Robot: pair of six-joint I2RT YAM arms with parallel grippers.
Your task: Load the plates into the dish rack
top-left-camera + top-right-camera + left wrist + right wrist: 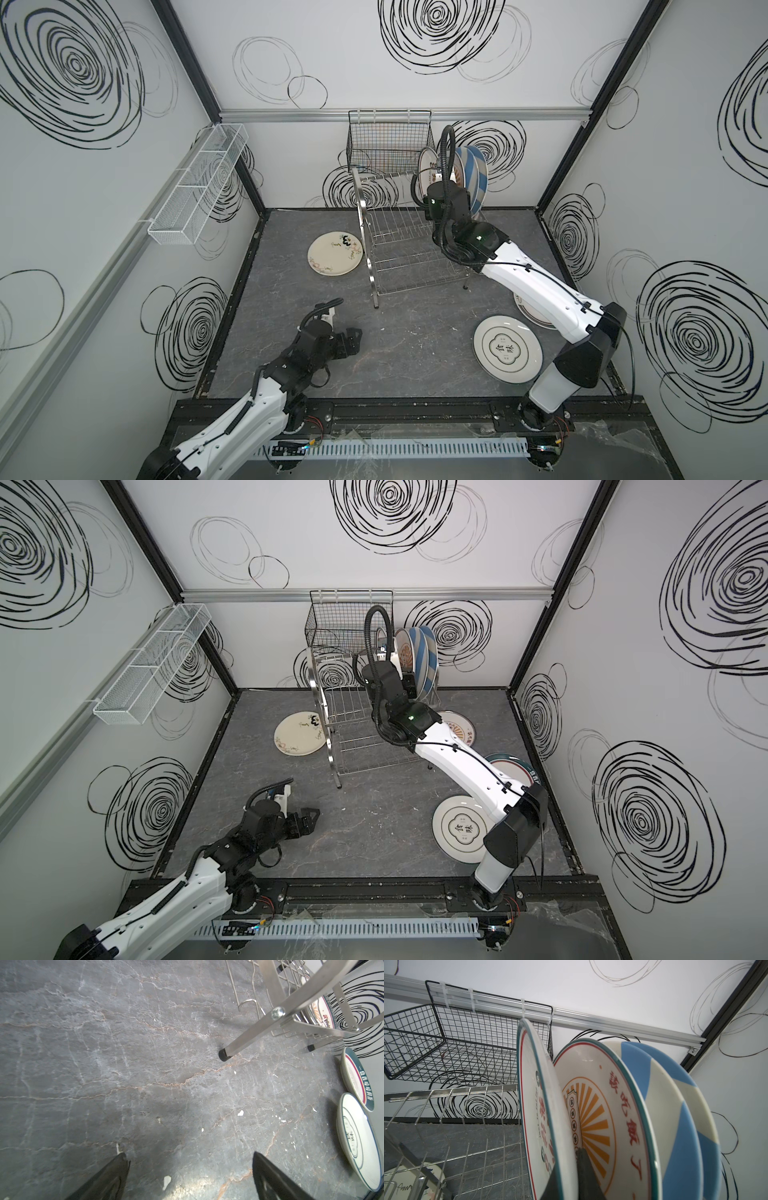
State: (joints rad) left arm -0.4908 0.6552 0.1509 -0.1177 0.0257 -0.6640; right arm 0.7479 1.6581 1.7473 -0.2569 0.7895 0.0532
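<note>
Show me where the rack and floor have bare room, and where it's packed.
Free: top slots of the dish rack between its left end and the green-rimmed plate pinched by the right end effector; the floor between the left end effector, the rack and the character plate. Crowded: upright plates at the rack's right end, and the floor right of it.

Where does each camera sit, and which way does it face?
Top views: high at the front, looking down and back at the dish rack on the table; left arm and right arm show.
Left wrist: low over the table, facing a rack leg and the white characters plate; open left gripper shows.
Right wrist: up at the rack's top tier, facing the black basket; right gripper shut on the held plate.
Shared: both top views and the left wrist view show that characters plate.
</note>
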